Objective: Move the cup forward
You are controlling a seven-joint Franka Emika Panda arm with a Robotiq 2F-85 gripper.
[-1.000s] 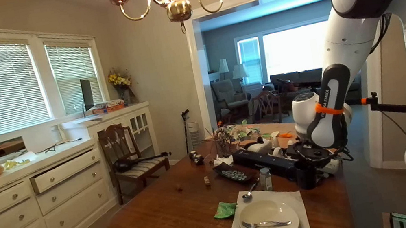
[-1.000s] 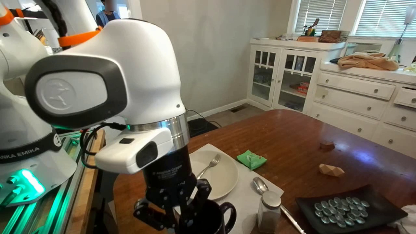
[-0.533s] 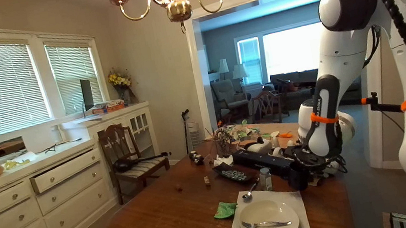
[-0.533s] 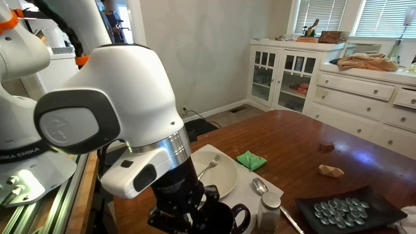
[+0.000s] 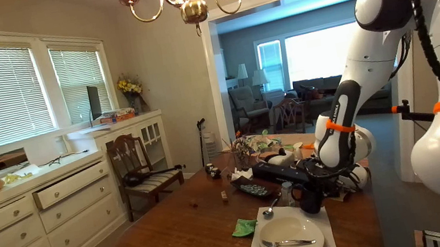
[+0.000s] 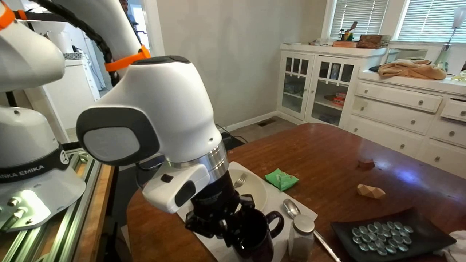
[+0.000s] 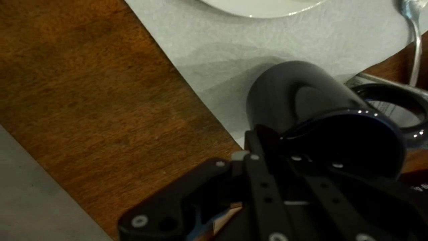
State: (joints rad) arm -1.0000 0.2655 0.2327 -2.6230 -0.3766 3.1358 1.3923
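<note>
In an exterior view, from the left: the white arm [image 6: 174, 105] is angled down, and the gripper [image 6: 233, 233] is clamped on the wall of the dark cup [image 6: 260, 238], one finger inside, one outside. Behind, the plate [image 6: 255, 191] is partly covered. The cup is held at the edge of the white paper [image 6: 275, 198], handle turned toward the lidded jar [image 6: 301, 240]; whether its base is raised cannot be told. Then the spoon [image 6: 291, 208]; far right, the black tray [image 6: 433, 233].
</note>
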